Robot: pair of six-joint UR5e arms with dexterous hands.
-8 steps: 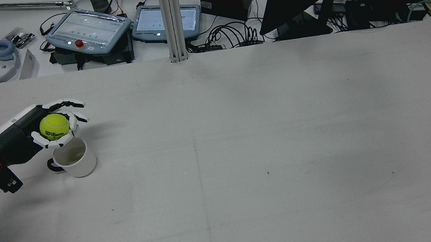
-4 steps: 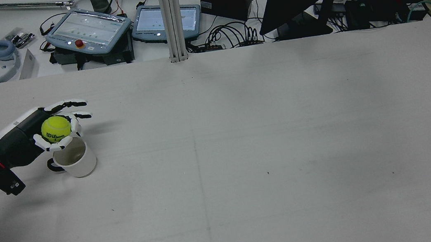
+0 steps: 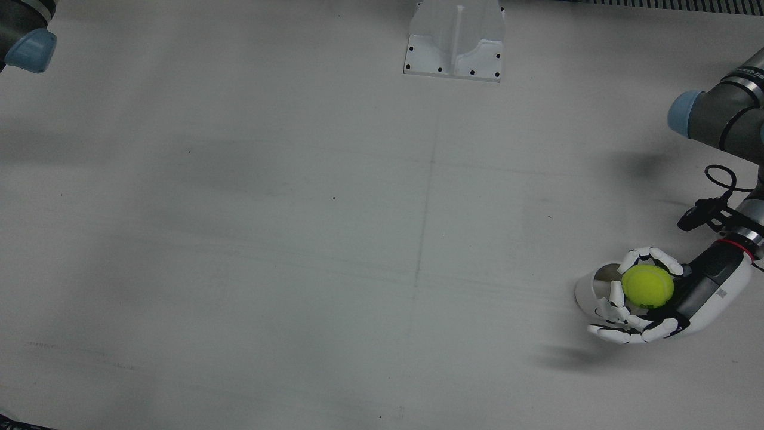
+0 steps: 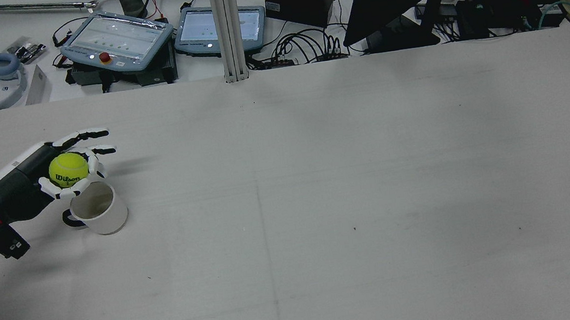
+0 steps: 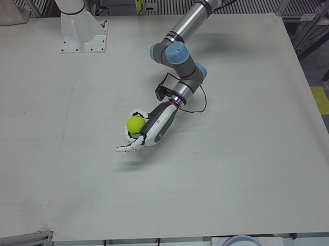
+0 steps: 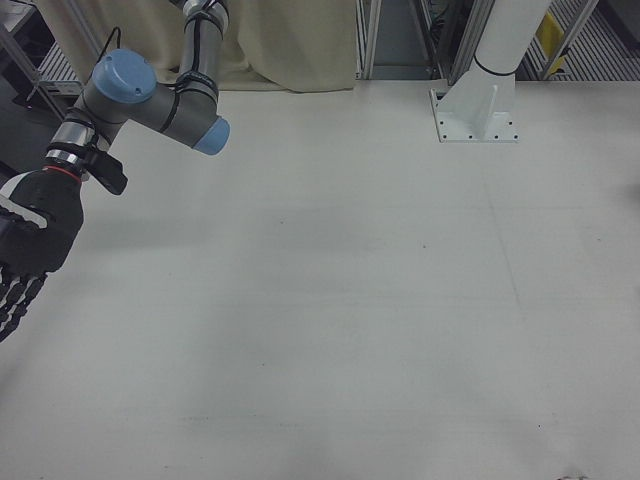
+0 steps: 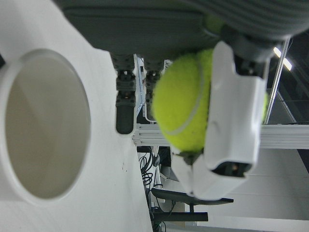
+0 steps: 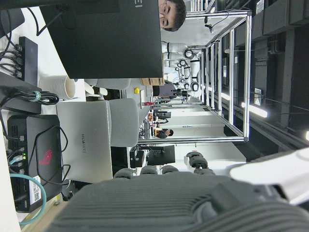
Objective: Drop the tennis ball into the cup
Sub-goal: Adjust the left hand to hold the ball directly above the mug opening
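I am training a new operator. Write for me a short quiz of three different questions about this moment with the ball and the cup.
1. True or false: the tennis ball already lies inside the cup.
2. Which hand holds the ball? A) left hand B) right hand C) neither
3. Fill in: the cup stands upright on the table and its inside looks ____.

Key
1. False: the ball is in the hand's fingers, above the table and beside the cup's rim.
2. A
3. Empty: the rear view and the left hand view show nothing inside it.
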